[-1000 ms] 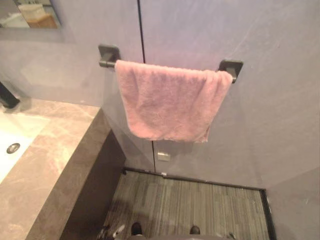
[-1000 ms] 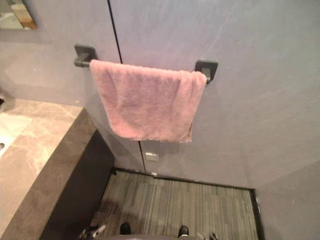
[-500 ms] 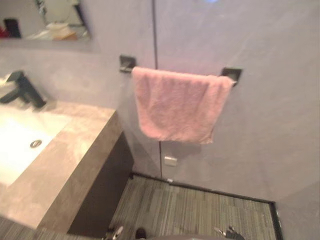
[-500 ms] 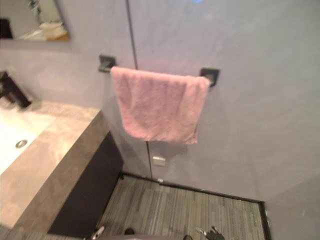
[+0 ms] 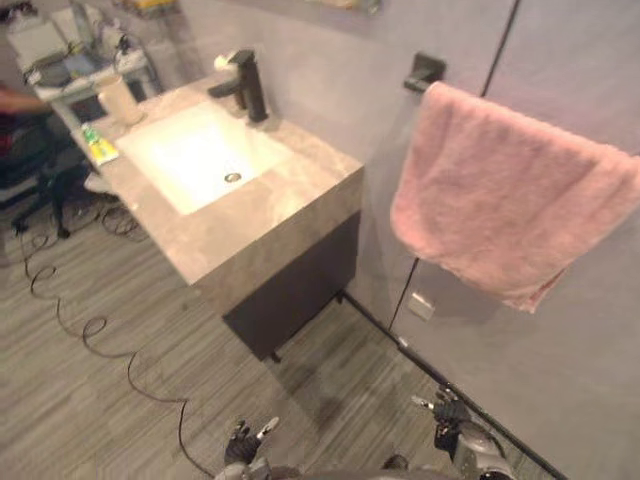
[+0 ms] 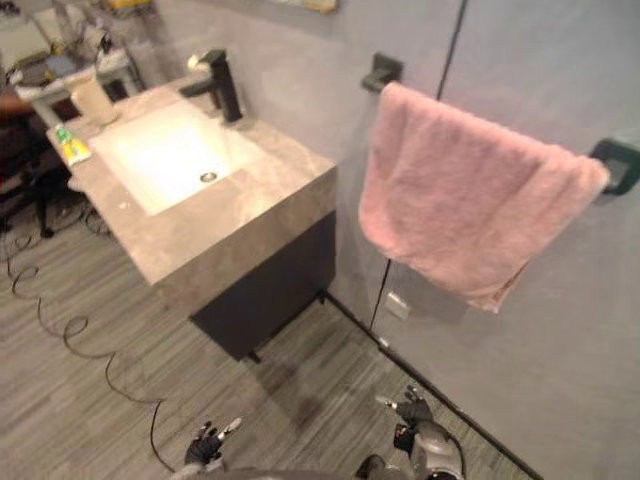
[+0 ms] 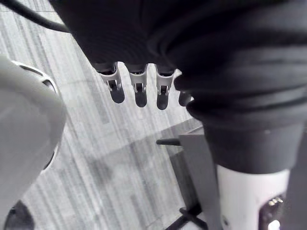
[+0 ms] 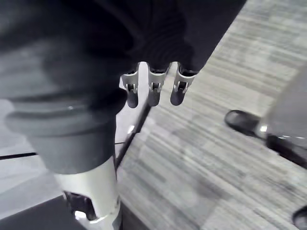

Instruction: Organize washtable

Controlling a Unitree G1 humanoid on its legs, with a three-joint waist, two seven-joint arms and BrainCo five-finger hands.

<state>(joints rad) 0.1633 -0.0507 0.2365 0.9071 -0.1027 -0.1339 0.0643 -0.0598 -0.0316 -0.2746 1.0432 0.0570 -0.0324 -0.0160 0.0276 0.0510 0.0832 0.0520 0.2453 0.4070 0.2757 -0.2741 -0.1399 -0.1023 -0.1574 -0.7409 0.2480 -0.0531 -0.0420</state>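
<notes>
The stone washtable [image 5: 270, 215] holds a white sink [image 5: 200, 155], with a black tap [image 5: 248, 85] on the wall side and a pale cup [image 5: 122, 100] and a green and yellow item [image 5: 98, 145] at its far end. Beside the washtable, a pink towel [image 5: 510, 195] hangs over a wall rail. Below it, over the floor, the left hand [image 5: 242, 443] and right hand [image 5: 447, 412] hang with fingers straight, holding nothing.

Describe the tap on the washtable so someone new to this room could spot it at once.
Find the brown stone washtable against the grey wall, left of the pink towel. At the wall-side edge of its white sink stands the tap: an upright black post, the only black thing on the washtable.
</notes>
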